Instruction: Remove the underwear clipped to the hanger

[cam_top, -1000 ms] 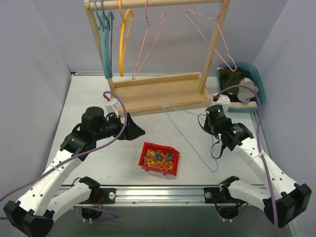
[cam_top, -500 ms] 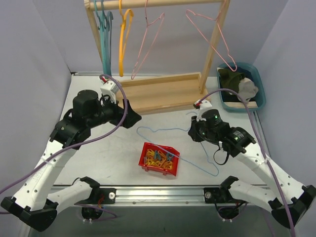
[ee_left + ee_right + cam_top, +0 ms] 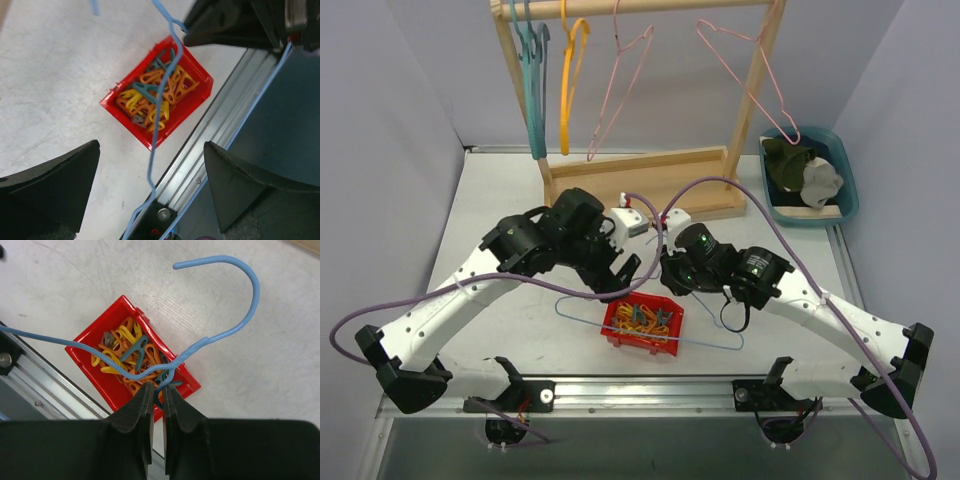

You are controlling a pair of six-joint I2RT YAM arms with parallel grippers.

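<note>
Over the red bin (image 3: 124, 122) of clips (image 3: 120, 347), the right claw (image 3: 156, 390) is pinched narrow on the neck of the blue hanger (image 3: 216, 259). The left claw (image 3: 151, 150) hangs wide and holds nothing. No cloth shows on the hanger, and the underwear (image 3: 785, 160) lies in the teal basin (image 3: 848, 190) at the counter's far right. The unclipping looks done. The next move is probably the left claw coming in to take the bare hanger near the right claw.

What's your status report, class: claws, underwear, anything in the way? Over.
Right claw shut on blue hanger, no cloth on it, above red bin. Left claw open, empty. Underwear in teal tub. Claws crowd the bin.
</note>
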